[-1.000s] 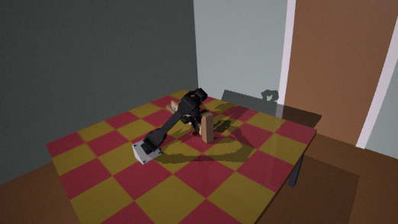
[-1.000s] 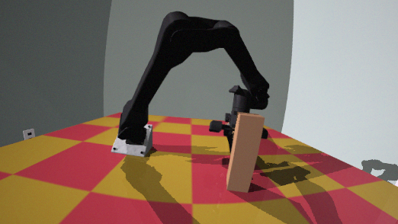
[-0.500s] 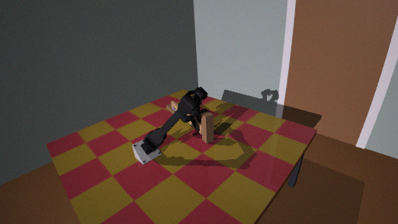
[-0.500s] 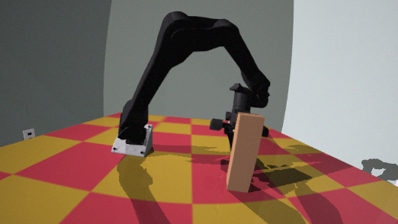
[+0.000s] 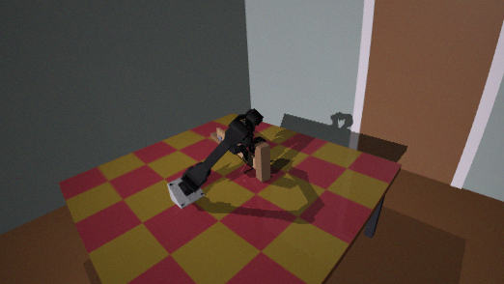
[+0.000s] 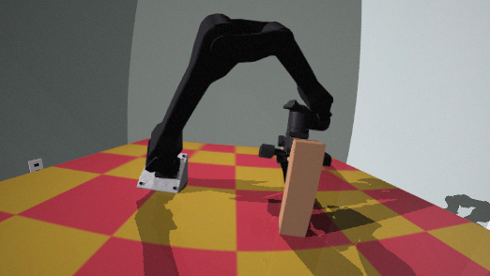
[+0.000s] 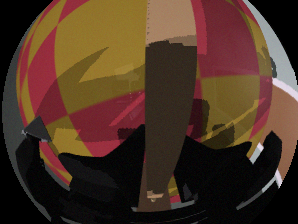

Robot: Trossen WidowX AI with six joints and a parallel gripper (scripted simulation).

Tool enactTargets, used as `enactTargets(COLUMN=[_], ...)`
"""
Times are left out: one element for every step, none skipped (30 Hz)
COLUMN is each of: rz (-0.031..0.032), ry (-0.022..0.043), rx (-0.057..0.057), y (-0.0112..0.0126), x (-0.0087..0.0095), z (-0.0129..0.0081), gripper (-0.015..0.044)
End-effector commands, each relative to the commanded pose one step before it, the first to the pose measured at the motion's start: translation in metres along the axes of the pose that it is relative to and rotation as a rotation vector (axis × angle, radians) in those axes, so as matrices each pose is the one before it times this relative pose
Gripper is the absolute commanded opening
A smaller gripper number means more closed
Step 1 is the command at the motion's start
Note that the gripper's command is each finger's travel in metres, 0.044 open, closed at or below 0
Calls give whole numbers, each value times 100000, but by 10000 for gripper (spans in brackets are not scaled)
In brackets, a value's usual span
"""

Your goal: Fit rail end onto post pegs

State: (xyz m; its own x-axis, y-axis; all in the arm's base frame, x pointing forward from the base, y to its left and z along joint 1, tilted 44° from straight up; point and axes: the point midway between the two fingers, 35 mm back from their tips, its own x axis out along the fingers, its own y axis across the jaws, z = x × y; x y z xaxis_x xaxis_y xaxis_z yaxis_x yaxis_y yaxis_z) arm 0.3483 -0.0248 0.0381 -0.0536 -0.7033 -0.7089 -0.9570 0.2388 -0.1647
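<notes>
The long wooden rail (image 7: 171, 95) runs from the top of the wrist view down between the fingers, mostly in shadow. My gripper (image 7: 154, 128) is shut on the rail, close behind the upright wooden post (image 5: 263, 163) (image 6: 304, 188). The post stands on the table and hides the near end of the rail and part of the gripper in the exterior view. The low footboard block (image 5: 220, 131) is small at the back in the top view. The pegs, the holes and the gap between rail end and post are hidden. I cannot tell whether the rail is level or seated in the bracket.
The arm's pale base plate (image 5: 180, 197) (image 6: 160, 184) is on the left of the post. The arm arches over from it to the gripper. The red and yellow checkered table (image 5: 217, 241) (image 6: 197, 225) has its right edge beyond the post in the top view.
</notes>
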Motion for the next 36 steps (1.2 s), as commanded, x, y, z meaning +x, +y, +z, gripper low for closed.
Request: enactTargets(rz=[-1315,1,1,1,1,1,1,1,1,1,1,1,1,1,1,1,1,1,0,0,-1,-1,-1,-1,-1,-1,-1,-1,-1,-1,-1,-1,0,0,0,0], ry=[-2150,-2,-2,-2,-2,-2,-2,-2,-2,-2,-2,-2,-2,-2,-2,-2,-2,-2,0,0,1,2,2,2,2,2,2,2,2,2,2,2,2,2,2,1], rx=[89,0,0,0,0,0,0,0,-1,-1,-1,-1,-1,-1,-1,-1,-1,-1,0,0,0,0,0,0,0,0,0,0,0,0,0,0,0,0,0,0], y=[-245,0,0,1,1,1,1,1,1,2,2,2,2,2,2,2,2,3,0,3,2,3,3,3,3,3,3,4,5,7,8,10,11,13,13,13], x=[-956,-50,-50,-50,-50,-50,-50,-50,-50,-50,-50,-50,-50,-50,-50,-50,-50,-57,0,14,37,50,50,50,50,50,50,50,50,50,50,50,50,50,50,42], z=[517,0,0,0,0,0,0,0,0,0,0,0,0,0,0,0,0,0,0,0,0,0,0,0,0,0,0,0,0,0,0,0,0,0,0,0], gripper=[0,0,0,0,0,0,0,0,0,0,0,0,0,0,0,0,0,0,0,0,0,0,0,0,0,0,0,0,0,0,0,0,0,0,0,0])
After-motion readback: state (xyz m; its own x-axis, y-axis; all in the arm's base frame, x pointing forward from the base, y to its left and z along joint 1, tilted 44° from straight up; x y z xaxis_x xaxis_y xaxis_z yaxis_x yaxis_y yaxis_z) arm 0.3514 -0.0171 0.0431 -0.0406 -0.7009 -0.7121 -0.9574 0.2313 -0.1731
